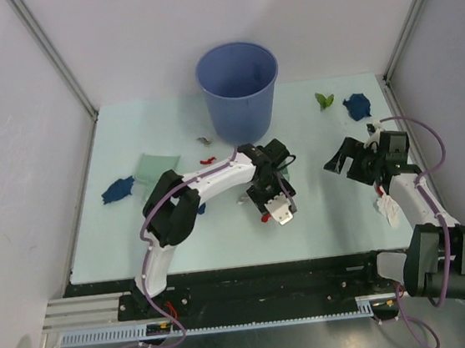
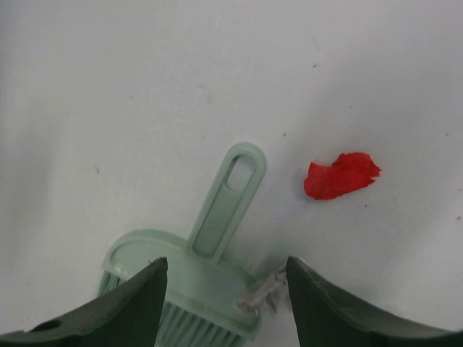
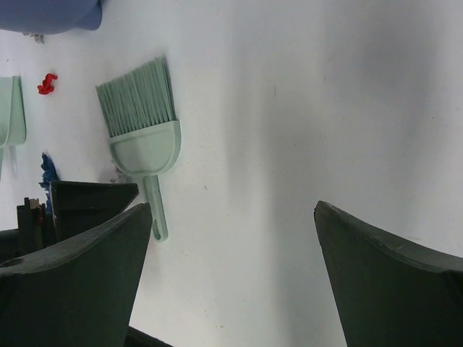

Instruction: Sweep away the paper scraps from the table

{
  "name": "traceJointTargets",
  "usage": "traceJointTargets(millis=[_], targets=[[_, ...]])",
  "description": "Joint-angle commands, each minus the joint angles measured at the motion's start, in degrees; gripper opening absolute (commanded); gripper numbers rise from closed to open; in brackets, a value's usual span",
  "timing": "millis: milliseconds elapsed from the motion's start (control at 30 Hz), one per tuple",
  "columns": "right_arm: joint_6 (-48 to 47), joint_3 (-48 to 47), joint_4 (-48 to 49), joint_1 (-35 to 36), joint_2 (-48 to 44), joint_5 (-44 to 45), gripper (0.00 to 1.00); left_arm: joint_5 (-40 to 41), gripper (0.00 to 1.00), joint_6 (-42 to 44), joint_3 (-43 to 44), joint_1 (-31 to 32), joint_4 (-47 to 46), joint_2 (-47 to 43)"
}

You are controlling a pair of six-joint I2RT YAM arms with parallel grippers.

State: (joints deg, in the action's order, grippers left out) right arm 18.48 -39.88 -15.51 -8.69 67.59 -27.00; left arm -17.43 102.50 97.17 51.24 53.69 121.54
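Paper scraps lie spread on the pale mint table [image 1: 321, 214]: a dark blue one [image 1: 118, 189] at the left, a red one [image 1: 207, 159] near the bucket, a green one [image 1: 324, 99] and a dark blue one [image 1: 357, 106] at the back right, and a white one [image 1: 388, 209] by the right arm. My left gripper [image 1: 272, 193] is open above a mint-green hand brush [image 2: 210, 267], holding nothing. A grey scrap [image 2: 264, 293] touches the brush head and a red scrap [image 2: 340, 176] lies beside it. My right gripper [image 1: 344, 159] is open and empty over bare table.
A tall blue bucket [image 1: 238, 89] stands at the back middle. A mint-green dustpan [image 1: 154, 164] lies left of it. The right wrist view shows the brush [image 3: 141, 123], the bucket's edge [image 3: 51, 14], the dustpan [image 3: 11, 108] and the left gripper [image 3: 94, 191].
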Motion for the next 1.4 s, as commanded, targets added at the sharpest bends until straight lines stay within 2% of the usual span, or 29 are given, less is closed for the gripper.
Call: traceJointTargets(millis=[0,233,500,567,900,1033,1133,1233,1367], targets=[[-1.08,-0.11,1.09,-0.89,1.75,-1.47,1.00,3.18,0.69,9.63,2.24,1.05,0.45,1.77],[-1.08,0.33,1.71,-1.24,2.10,-1.91,1.00,4.51,0.66,9.65,1.01,4.21,0.45,0.72],[-1.17,0.50,1.45,-1.51,1.58,-2.44,1.00,-2.25,0.60,5.61,5.48,6.59,2.03,1.25],[-1.08,0.42,1.36,-1.51,0.88,-2.97,1.00,-0.42,0.56,6.74,5.75,6.24,1.94,2.64],[-1.08,0.85,1.09,-1.68,0.00,-3.14,1.00,8.29,0.57,9.47,4.96,4.57,2.21,4.59],[-0.99,1.21,1.44,-1.68,-0.09,-3.23,1.00,9.17,0.57,7.98,9.52,4.13,2.21,7.74],[-1.08,1.29,1.36,-1.68,-0.09,-3.14,1.00,10.75,0.50,8.15,11.73,4.13,2.12,10.38],[-1.17,1.38,1.53,-1.86,-0.09,-3.14,1.00,12.41,0.47,9.91,8.32,4.74,2.21,9.78],[-1.08,1.47,1.88,-2.03,-0.01,-3.41,1.00,16.72,0.42,12.02,-3.18,6.23,2.29,7.32]])
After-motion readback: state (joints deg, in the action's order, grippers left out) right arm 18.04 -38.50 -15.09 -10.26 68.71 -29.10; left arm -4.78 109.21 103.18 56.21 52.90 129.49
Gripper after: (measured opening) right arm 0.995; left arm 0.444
